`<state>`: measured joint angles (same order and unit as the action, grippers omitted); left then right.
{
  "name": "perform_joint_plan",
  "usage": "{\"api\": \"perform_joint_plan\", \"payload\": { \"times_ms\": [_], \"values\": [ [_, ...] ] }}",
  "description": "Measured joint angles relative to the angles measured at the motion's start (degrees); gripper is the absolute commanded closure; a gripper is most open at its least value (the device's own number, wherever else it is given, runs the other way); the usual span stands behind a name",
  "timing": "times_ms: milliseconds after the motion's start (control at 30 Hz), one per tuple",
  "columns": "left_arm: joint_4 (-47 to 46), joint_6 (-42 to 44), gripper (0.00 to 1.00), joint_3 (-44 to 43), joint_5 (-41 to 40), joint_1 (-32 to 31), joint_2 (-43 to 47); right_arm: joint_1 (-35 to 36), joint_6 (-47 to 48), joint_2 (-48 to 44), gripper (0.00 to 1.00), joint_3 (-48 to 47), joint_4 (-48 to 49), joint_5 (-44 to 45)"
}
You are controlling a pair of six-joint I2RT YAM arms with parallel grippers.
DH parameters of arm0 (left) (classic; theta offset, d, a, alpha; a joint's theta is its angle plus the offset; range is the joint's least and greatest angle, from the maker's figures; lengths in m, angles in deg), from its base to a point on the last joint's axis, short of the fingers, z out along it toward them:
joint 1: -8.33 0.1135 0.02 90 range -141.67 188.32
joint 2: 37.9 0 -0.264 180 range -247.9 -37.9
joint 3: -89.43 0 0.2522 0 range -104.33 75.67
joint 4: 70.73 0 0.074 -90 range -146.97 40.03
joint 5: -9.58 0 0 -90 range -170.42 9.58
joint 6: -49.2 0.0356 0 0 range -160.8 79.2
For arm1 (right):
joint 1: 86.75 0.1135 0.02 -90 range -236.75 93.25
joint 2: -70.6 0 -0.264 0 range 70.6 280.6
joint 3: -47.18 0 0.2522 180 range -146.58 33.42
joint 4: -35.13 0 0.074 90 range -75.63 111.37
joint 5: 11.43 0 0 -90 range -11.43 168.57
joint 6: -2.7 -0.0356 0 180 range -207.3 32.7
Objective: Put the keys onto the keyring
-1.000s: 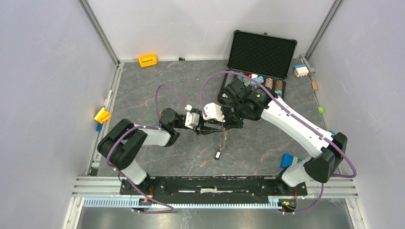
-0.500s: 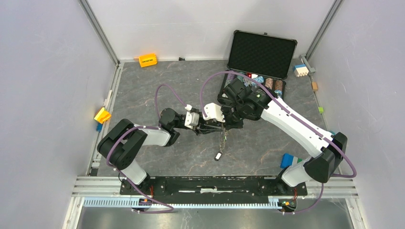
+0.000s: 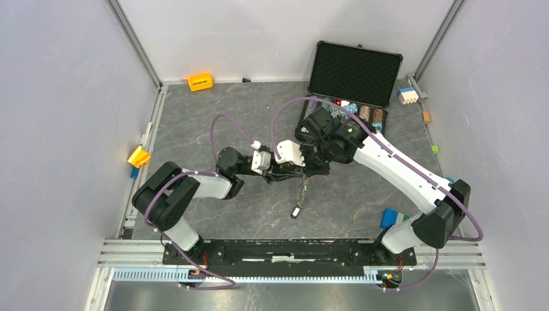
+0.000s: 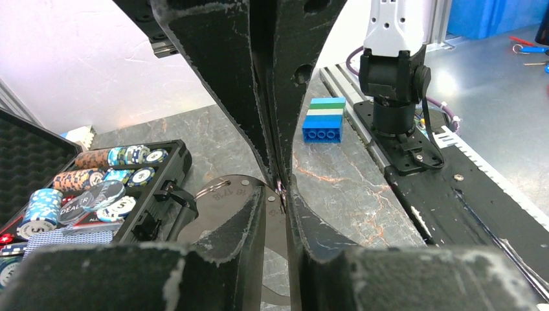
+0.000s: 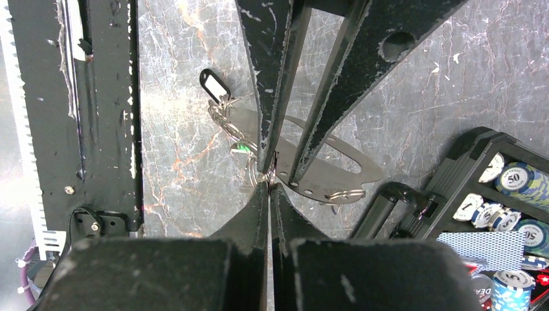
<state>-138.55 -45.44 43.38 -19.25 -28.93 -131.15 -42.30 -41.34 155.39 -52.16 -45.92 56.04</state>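
- The keyring [image 5: 333, 170] is held up near the middle of the table [image 3: 194, 116], where the two pincers meet tip to tip. Its flat silver body is seen behind both sets of fingers.
- From that point the chain [image 5: 223, 123] trails towards 6 o'clock in the overhead view. The green tag [image 5: 241, 148] sits on it, and the dark fob [image 5: 212, 84] hangs in the air at its end.
- The right gripper [image 5: 270, 188] is pressed fully closed at the rim of the silver body. What is pinched cannot be made out.
- The left gripper [image 4: 278, 197] is shown with only a narrow slit between its jaws. Whether anything is clamped in that slit cannot be told.
- No key can be picked out with certainty. A small glint is noted where the tips meet, too small to be named.
- The threading step is judged to be in hand and not yet shown as finished, since no key is seen hanging on the loop. It remains for the keys to be slid on and both grips to be let go.
- The open chip case [image 3: 353, 71] stands at 1 o'clock, untouched.
- Against the frame a second ago, little is changed. The left wrist has stayed in place and only its jaws have closed further, while the chain and fob are found where they were.
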Motion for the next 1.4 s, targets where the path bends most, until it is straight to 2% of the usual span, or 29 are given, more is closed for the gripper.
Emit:
{"api": "perform_joint_plan", "payload": {
  "times_ms": [367,633,1233,1400],
  "values": [
    [0.02,-0.72,0.82,-0.24,-0.90,-0.48,0.00,-0.26,-0.02,0.00,1.00,0.13,0.00,-0.55],
    [0.02,-0.74,0.97,-0.44,-0.79,-0.81,-0.09,-0.33,-0.07,0.00,1.00,0.13,-0.02,-0.52],
    [0.50,-0.63,0.98,-0.74,0.81,-0.74,-0.13,-1.51,-0.11,0.00,1.00,0.15,-0.39,-1.99],
    [0.52,-1.38,0.98,-0.74,-1.20,-0.11,-0.07,-2.49,-0.11,0.00,0.84,0.15,0.50,-2.47]
  ]
}}
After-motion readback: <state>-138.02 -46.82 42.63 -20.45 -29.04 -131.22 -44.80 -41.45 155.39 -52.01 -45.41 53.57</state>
